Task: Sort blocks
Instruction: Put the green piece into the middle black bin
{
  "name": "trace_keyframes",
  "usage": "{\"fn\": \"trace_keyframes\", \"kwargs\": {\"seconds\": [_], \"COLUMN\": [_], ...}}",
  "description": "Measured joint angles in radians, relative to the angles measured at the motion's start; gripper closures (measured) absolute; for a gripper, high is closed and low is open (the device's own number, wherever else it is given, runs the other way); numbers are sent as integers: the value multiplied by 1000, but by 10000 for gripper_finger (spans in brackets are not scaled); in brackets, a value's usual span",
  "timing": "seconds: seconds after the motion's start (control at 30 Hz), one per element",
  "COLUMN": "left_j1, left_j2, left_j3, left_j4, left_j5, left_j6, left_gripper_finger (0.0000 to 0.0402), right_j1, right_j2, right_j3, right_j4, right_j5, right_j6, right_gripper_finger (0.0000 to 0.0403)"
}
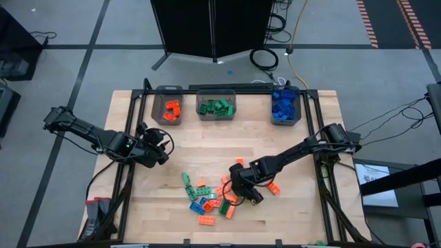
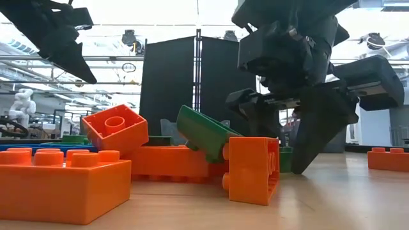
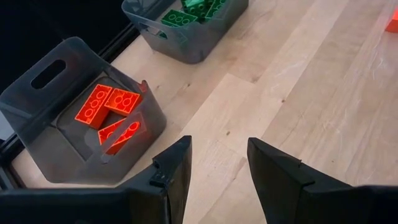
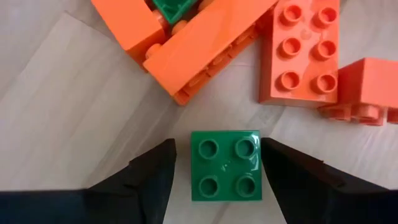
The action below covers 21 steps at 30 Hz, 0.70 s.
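Right gripper (image 4: 217,180) is down at the pile, fingers spread either side of a small green block (image 4: 225,165) lying flat on the table (orange blocks (image 4: 298,53) just ahead). Close squarely on its sides, then lift straight up. Left gripper (image 3: 217,168) waits open beside the orange bin (image 3: 68,112).

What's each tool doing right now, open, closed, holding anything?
Left tool: open, empty, near the bin of orange blocks.
Right tool: open, straddling a green block on the table, not yet gripped.
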Motion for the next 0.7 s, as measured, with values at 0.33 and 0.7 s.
{"fn": "trace_keyframes", "kwargs": {"seconds": [0.33, 0.7], "left_j1": [0, 0], "left_j2": [0, 0], "left_j3": [0, 0], "left_j4": [0, -2], "left_j5": [0, 0], "left_j6": [0, 1], "left_gripper_finger": [241, 241], "right_j1": [-4, -136], "right_j2": [2, 10], "right_j3": [-3, 162], "right_j4": [39, -143], "right_j5": [10, 78], "right_j6": [93, 103], "right_gripper_finger": [283, 283]}}
